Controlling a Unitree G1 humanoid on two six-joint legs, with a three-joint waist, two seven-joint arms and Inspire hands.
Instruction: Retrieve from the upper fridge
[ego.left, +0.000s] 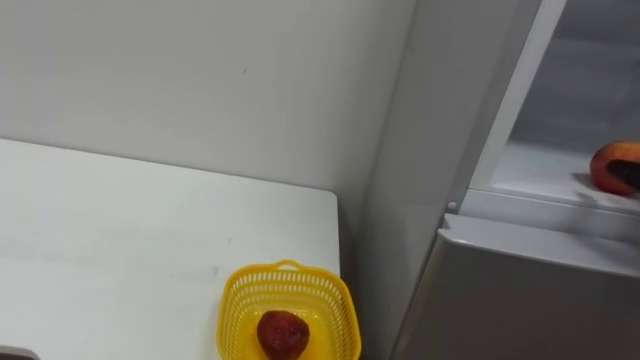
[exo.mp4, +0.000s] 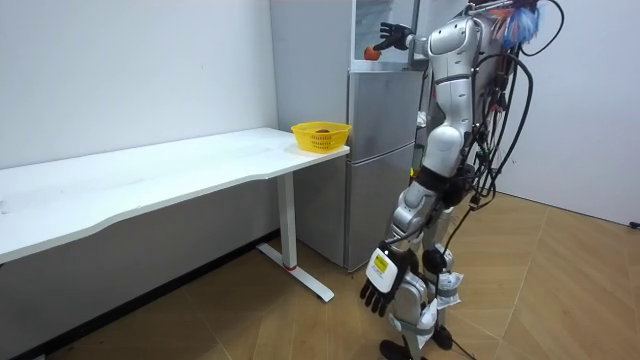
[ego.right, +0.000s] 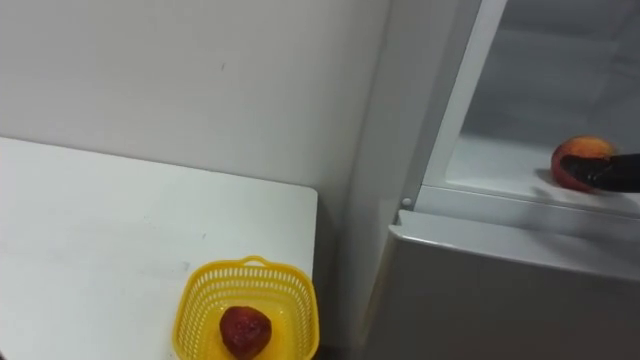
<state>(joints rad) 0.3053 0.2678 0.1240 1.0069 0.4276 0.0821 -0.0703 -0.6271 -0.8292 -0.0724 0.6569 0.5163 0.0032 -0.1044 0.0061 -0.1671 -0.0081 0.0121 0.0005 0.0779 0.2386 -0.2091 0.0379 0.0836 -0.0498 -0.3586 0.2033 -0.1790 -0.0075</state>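
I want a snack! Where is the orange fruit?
The orange fruit sits on the shelf of the open upper fridge, at the right of the eye views, with the robot's right hand against it.

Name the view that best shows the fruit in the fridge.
Right eye view: the fruit shows nearly whole on the shelf. Left eye view cuts it at the edge; room view shows a tiny dot.
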